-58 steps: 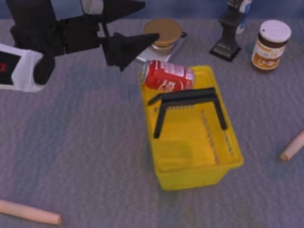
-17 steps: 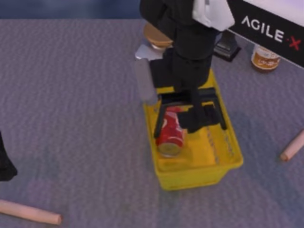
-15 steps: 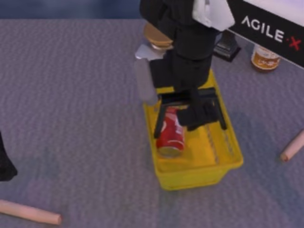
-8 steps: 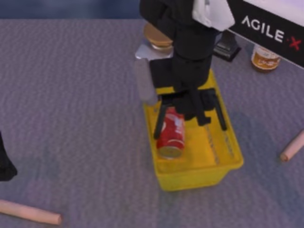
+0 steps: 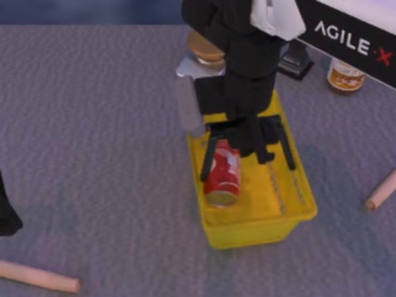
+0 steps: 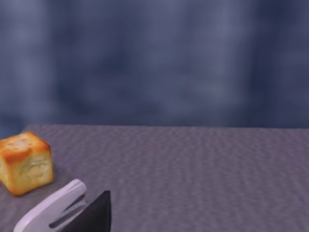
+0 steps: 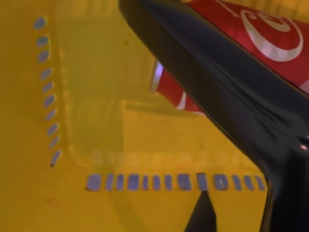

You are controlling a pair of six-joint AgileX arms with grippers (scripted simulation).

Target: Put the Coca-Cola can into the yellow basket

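The Coca-Cola can point(image 5: 222, 173) lies on its side inside the yellow basket point(image 5: 297, 213), against the basket's left wall, one silver end toward the table's near edge. The right arm reaches down from the table's far right corner, its right gripper point(image 5: 250, 145) hanging over the far half of the basket just beside the can, under the black handle point(image 5: 288, 145). The fingers are spread and hold nothing; in the right wrist view the basket's black handle crosses in front of the red can point(image 7: 260, 34), with the basket's slotted yellow floor and wall point(image 7: 72, 145) behind it.

The left arm sits parked at the table's left edge, only a dark sliver of it point(image 5: 6, 213) showing from above. Its wrist camera looks across bare grey cloth toward a toasted bread cube point(image 6: 24, 162); whether the left gripper's fingers are apart cannot be told.

On the table point(image 5: 99, 124), a scale carrying a brown disc point(image 5: 201, 49) stands just beyond the basket's far left corner, and a white-lidded jar point(image 5: 343, 75) near the far right corner. One wooden rod point(image 5: 37, 276) lies at the near left corner, another point(image 5: 380, 190) at the right edge.
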